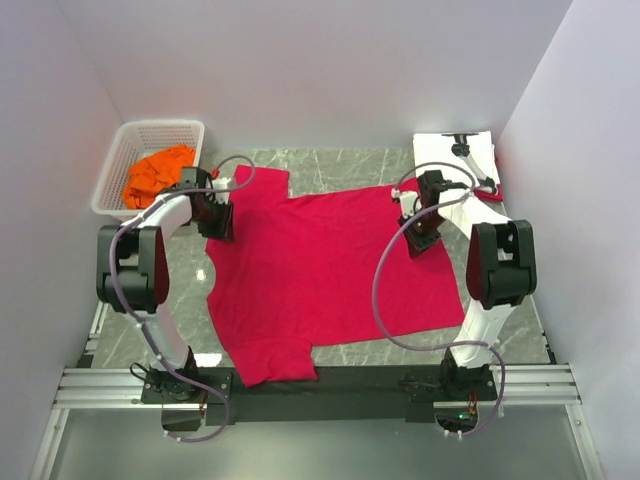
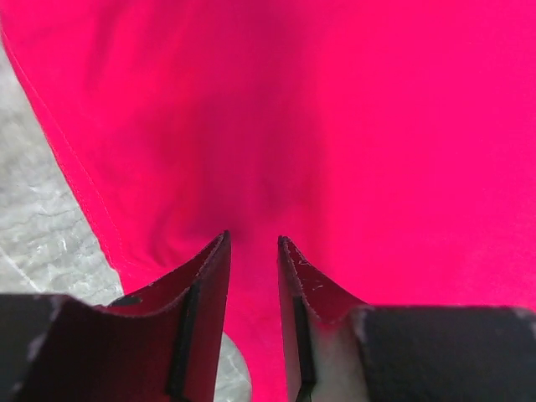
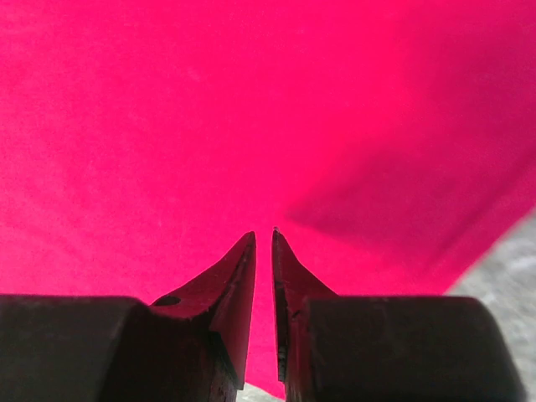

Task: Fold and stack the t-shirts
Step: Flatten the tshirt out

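Note:
The crimson-red t-shirt (image 1: 320, 270) lies spread flat on the marble table, with one sleeve at the near edge. My left gripper (image 1: 219, 216) is at the shirt's far-left edge by the other sleeve, partly open and closing just above the red fabric (image 2: 335, 126). My right gripper (image 1: 421, 236) is at the shirt's far-right edge, nearly shut just above the red fabric (image 3: 209, 109), which lies beneath its jaws (image 3: 263, 234). The white t-shirt with black print (image 1: 452, 152) lies folded at the back right. The orange t-shirt (image 1: 156, 172) sits crumpled in the basket.
The white lattice basket (image 1: 122, 150) stands at the back left against the wall. White walls close in both sides and the back. Bare marble (image 1: 340, 165) shows behind the red shirt. Grey table shows under the shirt's edge in the left wrist view (image 2: 42, 234).

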`<state>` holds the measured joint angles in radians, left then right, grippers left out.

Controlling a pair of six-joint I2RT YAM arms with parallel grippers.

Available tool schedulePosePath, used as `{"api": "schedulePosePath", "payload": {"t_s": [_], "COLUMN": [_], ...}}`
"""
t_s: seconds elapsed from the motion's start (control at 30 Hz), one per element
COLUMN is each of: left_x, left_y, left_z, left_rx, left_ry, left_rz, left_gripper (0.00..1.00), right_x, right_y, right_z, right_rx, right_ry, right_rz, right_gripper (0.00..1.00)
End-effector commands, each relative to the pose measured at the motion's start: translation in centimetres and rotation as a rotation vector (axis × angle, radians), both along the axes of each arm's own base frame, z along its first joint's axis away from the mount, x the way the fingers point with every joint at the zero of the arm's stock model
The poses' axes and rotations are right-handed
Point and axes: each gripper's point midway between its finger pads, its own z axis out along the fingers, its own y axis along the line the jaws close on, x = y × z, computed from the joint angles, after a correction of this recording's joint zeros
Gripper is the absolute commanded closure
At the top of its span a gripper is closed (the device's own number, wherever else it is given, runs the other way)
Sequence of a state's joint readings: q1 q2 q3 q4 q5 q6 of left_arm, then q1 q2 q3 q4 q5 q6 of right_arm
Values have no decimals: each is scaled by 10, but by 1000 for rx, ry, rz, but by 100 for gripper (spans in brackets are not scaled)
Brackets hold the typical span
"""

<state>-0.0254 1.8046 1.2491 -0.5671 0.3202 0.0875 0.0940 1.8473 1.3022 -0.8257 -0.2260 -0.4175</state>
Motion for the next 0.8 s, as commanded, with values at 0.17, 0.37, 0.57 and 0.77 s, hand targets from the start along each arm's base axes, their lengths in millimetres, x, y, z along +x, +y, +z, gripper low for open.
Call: {"api": "schedulePosePath", "payload": {"t_s": [0.17, 0.37, 0.57, 0.77], "left_x": [30, 84, 151, 172], "left_y": [15, 21, 29, 7], "left_z": [-27, -39, -38, 20], "left_rx": [49, 67, 19, -84], "left_ry": [42, 27, -46, -187], "left_rz": [24, 60, 93, -38], "left_gripper": [67, 69, 63, 50], "right_x": [21, 65, 121, 134], "right_y": [3, 0, -2, 10], "right_z": [-30, -31, -24, 10], "right_rx": [-45, -85, -120, -54], "right_ry": [58, 29, -71, -126], "right_rz": [-5, -34, -87, -99], "right_gripper": [82, 85, 86, 80]}}
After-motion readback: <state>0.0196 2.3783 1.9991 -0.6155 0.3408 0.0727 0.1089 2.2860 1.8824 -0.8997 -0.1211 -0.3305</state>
